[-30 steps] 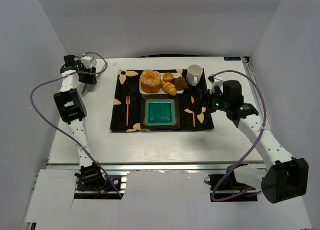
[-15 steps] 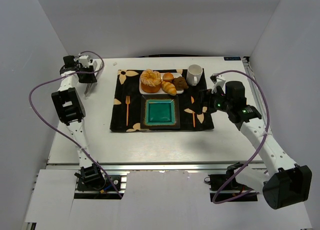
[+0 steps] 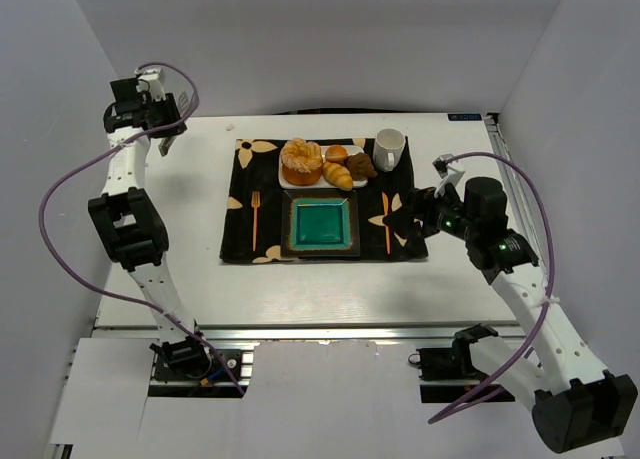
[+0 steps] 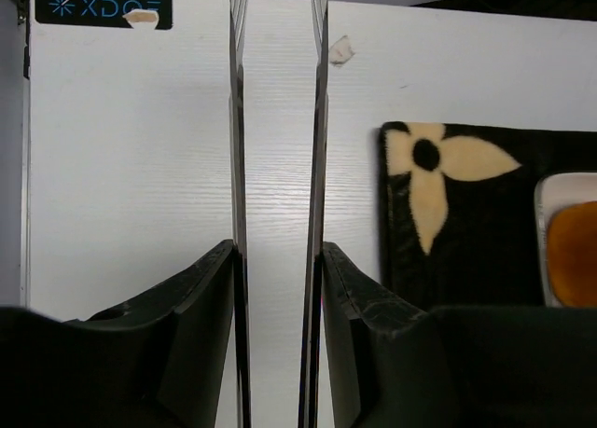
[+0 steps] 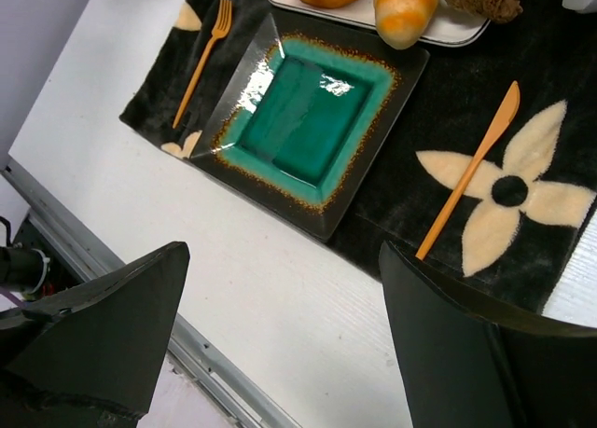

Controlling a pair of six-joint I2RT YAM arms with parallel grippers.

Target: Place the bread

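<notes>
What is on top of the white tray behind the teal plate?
Four pastries: the bread, a croissant, a dark muffin and a small bun. They cover most of the white tray, so whatever lies beneath them cannot be seen.

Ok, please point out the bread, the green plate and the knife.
bread [image 3: 301,159], top view, on its pale top.
green plate [image 5: 303,120], right wrist view, on its bare middle.
knife [image 5: 465,172], right wrist view, at mid-length.
</notes>
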